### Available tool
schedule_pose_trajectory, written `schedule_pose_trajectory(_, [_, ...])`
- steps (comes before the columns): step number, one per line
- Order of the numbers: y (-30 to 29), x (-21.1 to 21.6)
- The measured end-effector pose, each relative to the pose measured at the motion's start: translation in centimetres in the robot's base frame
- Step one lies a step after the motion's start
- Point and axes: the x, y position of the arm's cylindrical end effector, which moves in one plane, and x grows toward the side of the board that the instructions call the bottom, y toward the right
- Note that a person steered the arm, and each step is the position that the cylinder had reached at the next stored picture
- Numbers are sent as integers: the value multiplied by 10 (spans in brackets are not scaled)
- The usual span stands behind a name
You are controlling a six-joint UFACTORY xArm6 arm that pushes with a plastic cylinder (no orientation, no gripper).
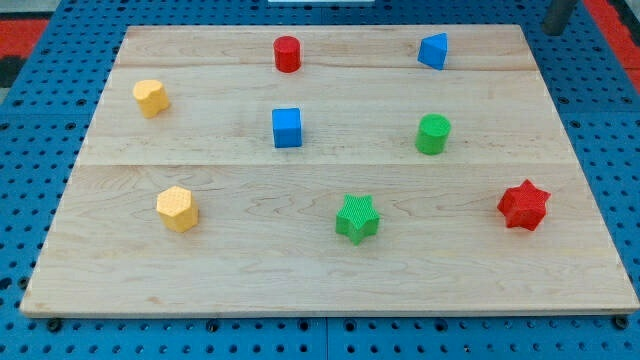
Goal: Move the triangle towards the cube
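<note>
The blue triangle block (433, 50) sits near the view's top, right of centre, on the wooden board (220, 270). The blue cube (286, 127) sits left of centre, below and well to the left of the triangle. My tip (553, 30) shows at the view's top right corner as a dark rod end, just past the board's top edge. It is to the right of the triangle and slightly above it, not touching any block.
A red cylinder (287, 53) stands above the cube. A green cylinder (433, 134) stands below the triangle. Two yellow blocks (151, 97) (177, 209) sit at the left. A green star (357, 218) and a red star (524, 205) sit near the bottom.
</note>
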Motion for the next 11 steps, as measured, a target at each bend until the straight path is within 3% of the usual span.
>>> schedule_pose_trajectory(3, [-20,13])
schedule_pose_trajectory(4, [-81,33])
schedule_pose_trajectory(8, [-75,69])
schedule_pose_trajectory(9, [-111,71])
schedule_pose_trajectory(10, [-90,39])
schedule_pose_trajectory(11, [-117,33])
